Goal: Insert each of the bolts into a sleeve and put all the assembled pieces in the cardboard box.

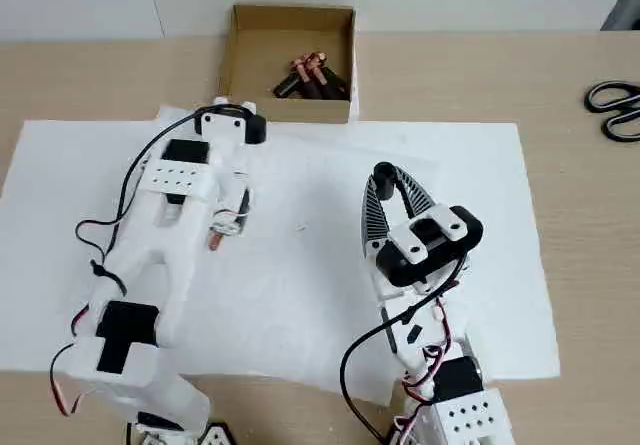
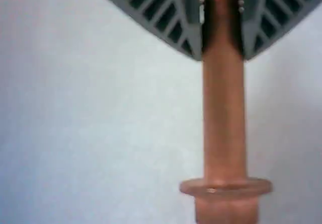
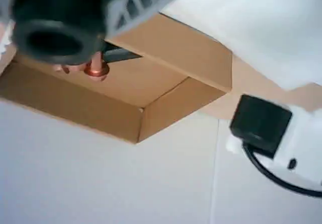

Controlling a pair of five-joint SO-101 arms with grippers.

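Pinching the bolt (image 2: 223, 108) by one end, the left gripper (image 2: 223, 50) holds it straight out, flange outermost (right gripper (image 1: 392, 179) clamps a sleeve (image 3: 50, 35)).

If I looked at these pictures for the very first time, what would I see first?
Probably the shiny copper bolt, pinched in the left gripper over the white sheet. Next comes the right gripper holding a black sleeve. Then there is the cardboard box at the far side of the table, with finished pieces inside.
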